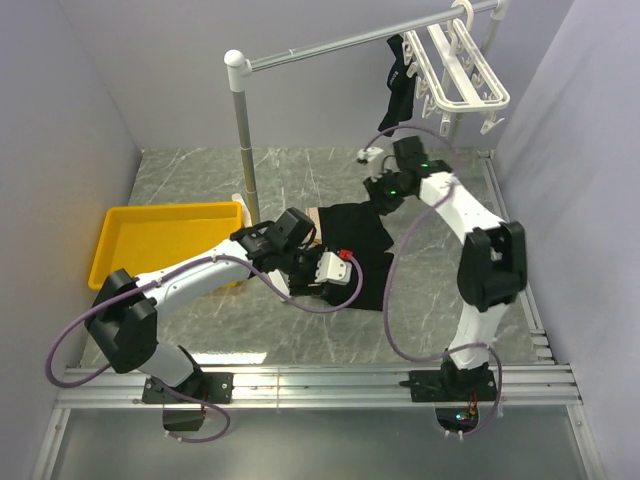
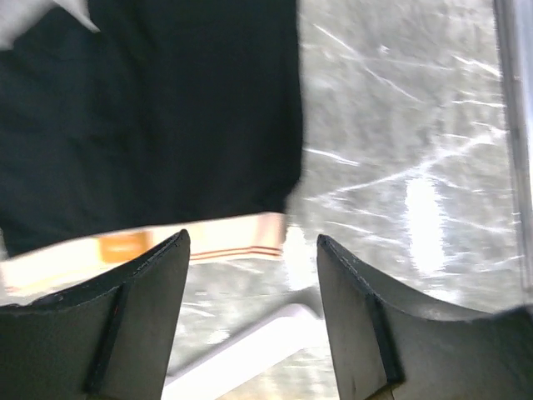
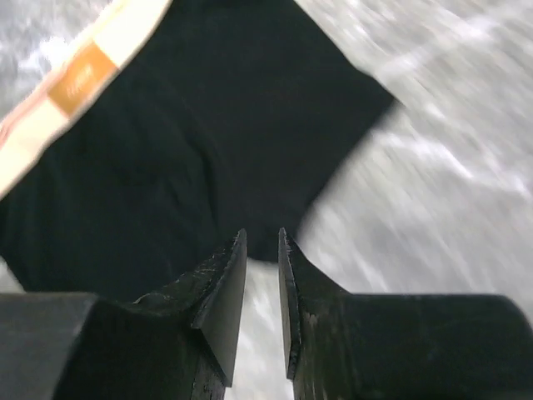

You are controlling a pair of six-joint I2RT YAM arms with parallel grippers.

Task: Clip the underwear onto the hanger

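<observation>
The underwear point(image 1: 357, 238) lies flat on the grey marbled counter point(image 1: 190, 180), mid-table between the two arms. From above, its tan waistband is almost wholly hidden behind the left arm's wrist. Only a sliver shows near the foot of the grey rail stand point(image 1: 245, 130).

The left end effector point(image 2: 250, 242) hovers with its jaws wide apart and nothing between them. Its wrist view shows the waistband just beyond the fingertips, and the band's left end shows clear of the near finger. The small orange label is too blurred to read.

The right end effector point(image 3: 262, 237) is narrowed to a thin slit and holds nothing. It is over the black cloth's edge, in a smeared view.

The hanger point(image 1: 462, 68) hangs from the rail at top right, its hook cut off by the frame edge. A dark garment point(image 1: 399, 80) dangles beside it
</observation>
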